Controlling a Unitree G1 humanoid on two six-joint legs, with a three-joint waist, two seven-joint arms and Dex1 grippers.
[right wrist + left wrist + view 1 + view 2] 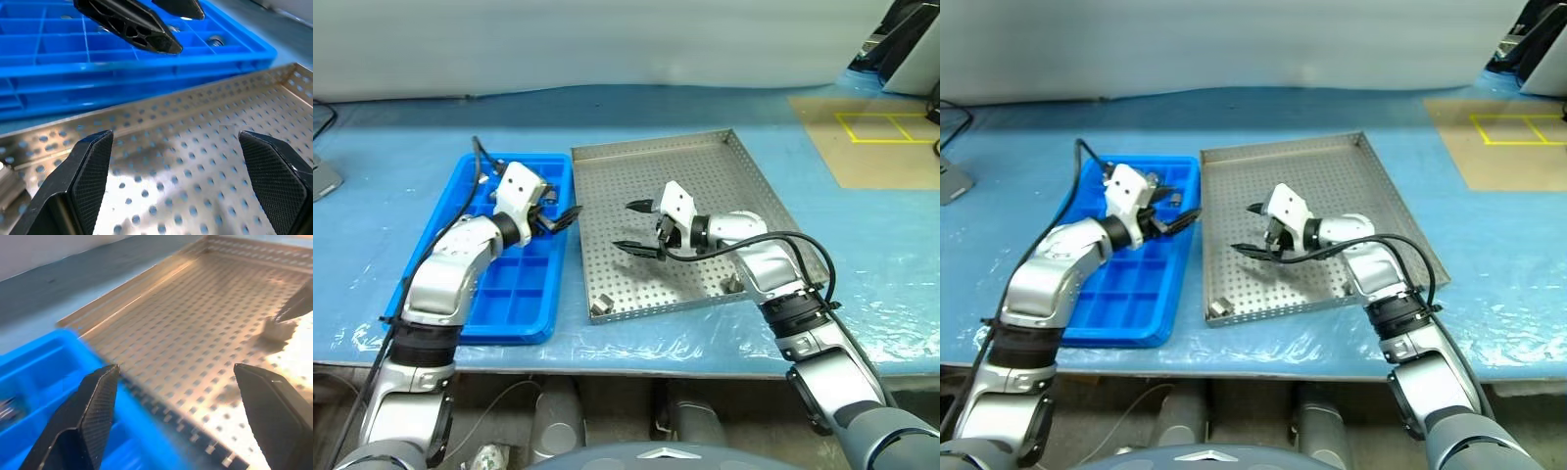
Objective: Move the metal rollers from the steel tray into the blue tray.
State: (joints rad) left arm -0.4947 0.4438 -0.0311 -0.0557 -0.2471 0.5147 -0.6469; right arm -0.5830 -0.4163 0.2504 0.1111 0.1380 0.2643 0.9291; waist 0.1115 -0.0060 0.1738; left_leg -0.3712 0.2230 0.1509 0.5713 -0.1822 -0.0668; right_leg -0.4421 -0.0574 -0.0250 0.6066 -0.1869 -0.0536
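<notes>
**Left eye view: a few rollers delivered, at least two left on the steel**

Left eye view, from the left: the blue tray lies beside the steel tray, their long edges close together. The left gripper hangs over the blue tray's far end near the shared edge, fingers spread and empty. In the right wrist view a couple of metal rollers sit in the blue compartments — that part looks done.

On the steel tray, the right gripper hovers over the perforated floor, jaws wide apart, holding nothing. One roller rests in the near left corner, another by the near rim next to the right forearm — both are yet to be moved. Judged from this, the job is part-way, with a pickup due next.
</notes>
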